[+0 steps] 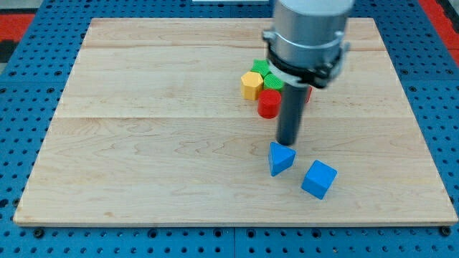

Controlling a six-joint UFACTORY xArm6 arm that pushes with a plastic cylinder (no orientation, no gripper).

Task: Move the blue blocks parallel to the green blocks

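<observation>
- Pale wooden board (143,143) of glued planks with visible grain lies on a blue perforated base; red shows at the far corners.
- My tip (287,143) has no jaws to open or close; it is a plain dark rod below a grey cylindrical housing, and it holds nothing.
- My tip stands just beyond the blue triangular block (281,158), at its far edge, touching or nearly so; I cannot tell which.
- The blue cube (318,179) sits near and to the right of the triangular one, close beside it but apart. The pair runs along a line slanting from far-left to near-right.
- The green blocks (264,71) lie further away in a tight cluster with a yellow block (250,84) and a red cylinder (269,103); the housing hides part of them, so their shapes and their line are unclear. A sliver of another red block (308,94) shows at the housing's right.
- All blocks look matte, painted and hard-edged, likely to slide readily on the smooth wood.
- Judging from this, the blue pair lies on the near side of my tip, so a push from here would drive the triangular block nearer.
</observation>
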